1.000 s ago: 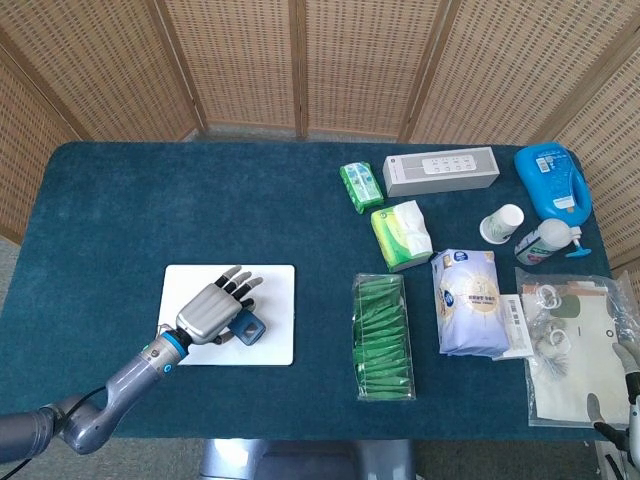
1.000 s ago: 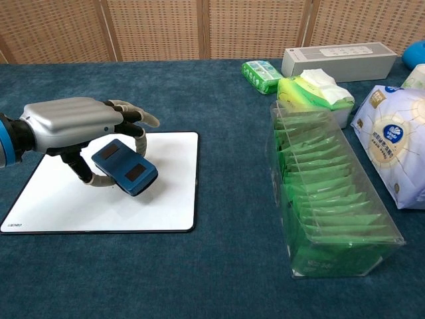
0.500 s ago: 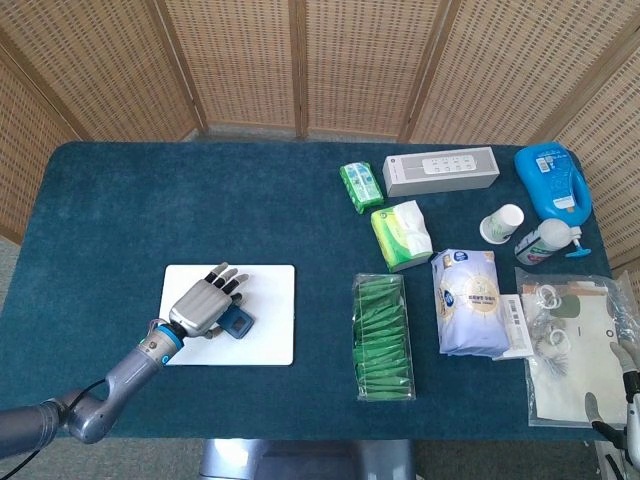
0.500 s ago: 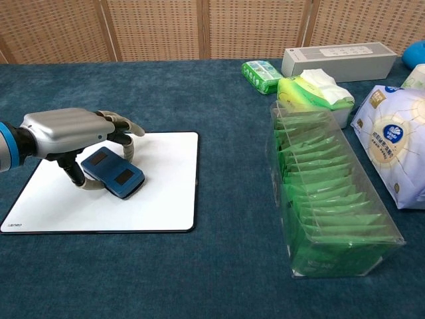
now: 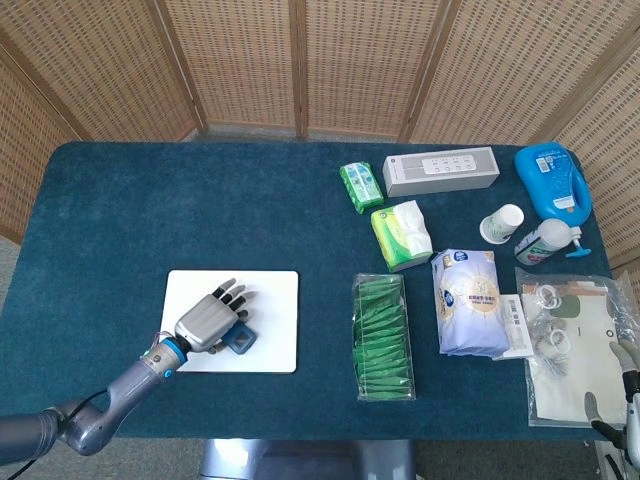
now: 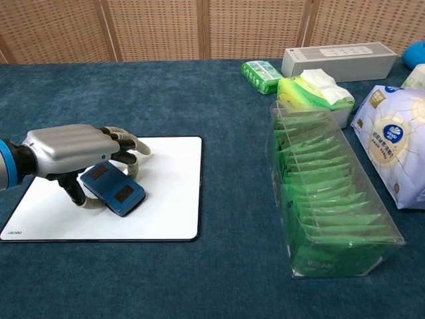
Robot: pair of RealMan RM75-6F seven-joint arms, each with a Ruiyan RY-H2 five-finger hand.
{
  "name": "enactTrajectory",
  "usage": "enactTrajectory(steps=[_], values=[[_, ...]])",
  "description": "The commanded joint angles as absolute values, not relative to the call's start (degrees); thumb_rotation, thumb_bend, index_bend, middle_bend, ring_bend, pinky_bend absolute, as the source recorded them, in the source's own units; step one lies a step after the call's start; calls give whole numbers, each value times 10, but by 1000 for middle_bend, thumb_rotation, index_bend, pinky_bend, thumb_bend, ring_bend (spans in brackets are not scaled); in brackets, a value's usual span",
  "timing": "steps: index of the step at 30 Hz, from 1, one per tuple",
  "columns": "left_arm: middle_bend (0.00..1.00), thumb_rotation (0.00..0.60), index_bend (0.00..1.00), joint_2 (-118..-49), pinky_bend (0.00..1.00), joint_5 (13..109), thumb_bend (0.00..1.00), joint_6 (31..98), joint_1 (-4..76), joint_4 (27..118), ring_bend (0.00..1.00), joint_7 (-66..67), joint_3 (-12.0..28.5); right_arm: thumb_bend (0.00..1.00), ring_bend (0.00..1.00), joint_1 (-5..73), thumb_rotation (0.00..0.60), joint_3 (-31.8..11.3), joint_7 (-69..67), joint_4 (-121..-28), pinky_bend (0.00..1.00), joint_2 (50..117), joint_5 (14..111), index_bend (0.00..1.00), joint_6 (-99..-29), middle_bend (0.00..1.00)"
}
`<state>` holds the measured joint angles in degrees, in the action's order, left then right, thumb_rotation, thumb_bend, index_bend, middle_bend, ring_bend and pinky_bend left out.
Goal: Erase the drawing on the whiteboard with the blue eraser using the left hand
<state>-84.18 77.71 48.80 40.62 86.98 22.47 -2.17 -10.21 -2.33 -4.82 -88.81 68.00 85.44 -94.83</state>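
Broadly, the job sits on the left of the table (image 5: pixel 150 215): the whiteboard (image 6: pixel 169 199) lies flat on the blue cloth near the front edge, well apart from the packaged goods on the right. Its bare surface looks plain white in both views, so I cannot tell whether any drawing remains; marks may be hidden under the hand. The left hand (image 6: pixel 70 151) is arched over the board's left-middle part, holding the blue eraser (image 6: pixel 113 189) between thumb below and fingers on top, with the eraser lying about flat on the board.

To wipe well, the eraser likely needs to stay about flat, as it is now, so that its whole face meets the board and not only an edge. Light, even pressure and short strokes kept inside the border seem wise, since the board rests loose on the cloth and could slide. The right hand (image 5: pixel 628 400) barely shows at the lower right edge; whether its fingers are apart or curled cannot be judged.
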Motion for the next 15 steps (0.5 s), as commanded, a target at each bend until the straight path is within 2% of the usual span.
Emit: enactTrajectory(steps=[1,9,15], values=[[122,600,855,-831,0,801,363,496,405,898,0,216,-30,399,0,-102,600,-23,-48,-888,70,680,854,107,-948,114],[122,600,845,-821,0,833,363,507,405,931,0,197,-34,399,0,-102,600,-23,-50,-886,70,681,853,106,-948,114],[120,600,833,-818,0,834,362,529,398,930,0,183,-22,400,0,-104,600,-23,-54,-884,70,681,852,107,-949,114]])
